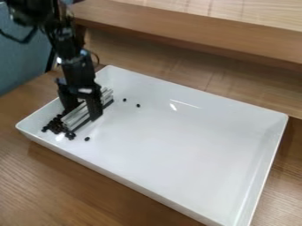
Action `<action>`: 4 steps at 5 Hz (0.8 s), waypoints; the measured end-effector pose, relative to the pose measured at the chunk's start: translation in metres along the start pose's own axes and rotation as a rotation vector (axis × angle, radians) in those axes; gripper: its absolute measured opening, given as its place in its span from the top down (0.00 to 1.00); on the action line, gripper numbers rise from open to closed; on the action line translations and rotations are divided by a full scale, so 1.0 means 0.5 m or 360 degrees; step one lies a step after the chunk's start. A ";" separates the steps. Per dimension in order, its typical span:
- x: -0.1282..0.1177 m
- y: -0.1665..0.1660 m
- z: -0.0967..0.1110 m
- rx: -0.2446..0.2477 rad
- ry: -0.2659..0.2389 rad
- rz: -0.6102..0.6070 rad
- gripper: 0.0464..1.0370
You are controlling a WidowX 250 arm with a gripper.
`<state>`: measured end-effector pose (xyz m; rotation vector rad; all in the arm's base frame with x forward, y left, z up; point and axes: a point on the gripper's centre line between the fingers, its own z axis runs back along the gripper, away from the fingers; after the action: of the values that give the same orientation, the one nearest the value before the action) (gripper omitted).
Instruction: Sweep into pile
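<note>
The gripper (83,110) hangs over the left end of the white tray (189,132), its two fingers open around a silvery, ridged bar (74,118) with a dark lower edge. This bar stands low on the tray floor, running from lower left to upper right, partly hidden by the fingers. Small dark beans (56,126) lie clustered by the bar's lower-left end, in the tray's left corner area. A single bean (87,139) lies apart in front of the bar. Two others, one bean (124,99) and another bean (138,105), rest to the right of the bar.
Raised walls surround the tray, which sits on a brown wooden table (70,176). Behind it runs a wooden ledge (194,35). A blue-grey surface (24,57) stands at the upper left, behind the arm.
</note>
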<state>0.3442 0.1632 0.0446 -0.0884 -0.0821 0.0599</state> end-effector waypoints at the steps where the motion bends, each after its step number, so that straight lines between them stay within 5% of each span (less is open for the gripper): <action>1: 0.019 -0.006 0.050 0.0054 -0.0058 -0.0010 0.04; 2: 0.027 -0.017 0.062 0.0097 -0.0023 -0.0012 0.04; 4: 0.061 -0.089 0.111 0.0038 -0.0041 -0.0177 0.04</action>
<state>0.3724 0.1259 0.1060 -0.0592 -0.1120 -0.0487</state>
